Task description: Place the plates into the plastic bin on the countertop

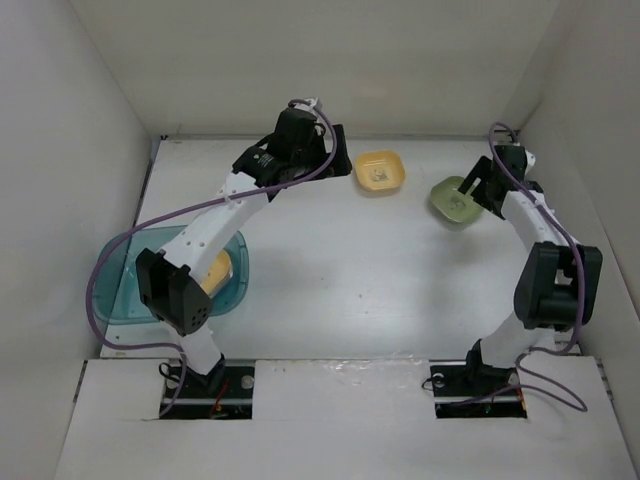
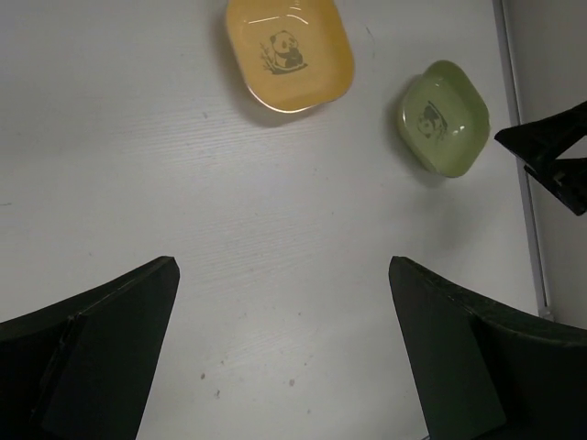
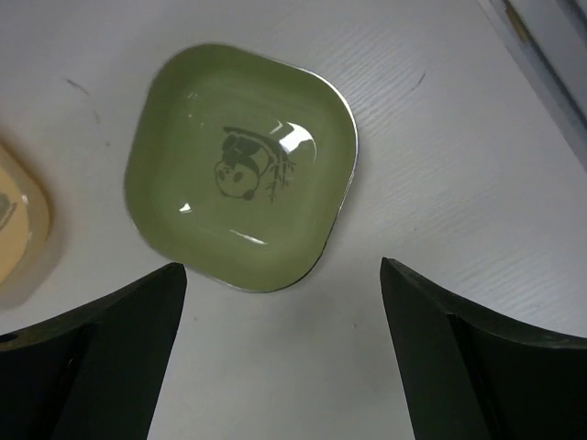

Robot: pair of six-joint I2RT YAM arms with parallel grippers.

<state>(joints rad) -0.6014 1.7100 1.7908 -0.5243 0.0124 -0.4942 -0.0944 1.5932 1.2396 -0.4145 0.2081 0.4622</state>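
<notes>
We see the right pincer [image 3: 282, 269] with its fingers apart, poised over the green plate [image 3: 240, 165], which lies near the far right corner of the desk [image 1: 330, 260]. The left pincer [image 2: 280, 275] is spread wide above bare desk by the far edge, with the yellow-orange plate [image 2: 289, 53] lying ahead of it. The plastic bin [image 1: 122, 290] sits at the left edge toward the near corner. A yellow plate [image 1: 218, 270] shows inside it, partly hidden under the left arm [image 1: 215, 225].

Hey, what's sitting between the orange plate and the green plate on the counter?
Nothing: only bare white countertop separates the orange plate from the green plate, clearest in the left wrist view.
</notes>
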